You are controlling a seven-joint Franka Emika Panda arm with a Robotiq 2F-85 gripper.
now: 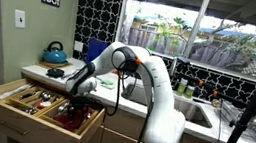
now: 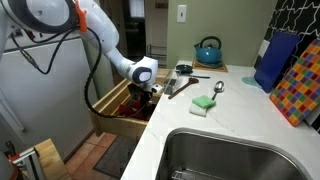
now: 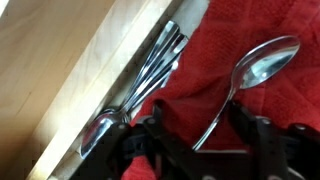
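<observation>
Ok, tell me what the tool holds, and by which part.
Nothing: the tool is open, straddling the handle of the spoon without gripping it.

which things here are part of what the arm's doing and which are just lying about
In hand: black pincer, open, astride the shiny silver metal spoon; red cloth lining; open pale wooden drawer.
Lying about: round teal kettle, flat green sponge, steel sink, bundled silver cutlery beside the spoon.

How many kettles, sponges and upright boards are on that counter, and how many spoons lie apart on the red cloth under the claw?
Kettles: 1
Sponges: 1
Upright boards: 2
Spoons apart on the red cloth: 1
Total: 5
</observation>
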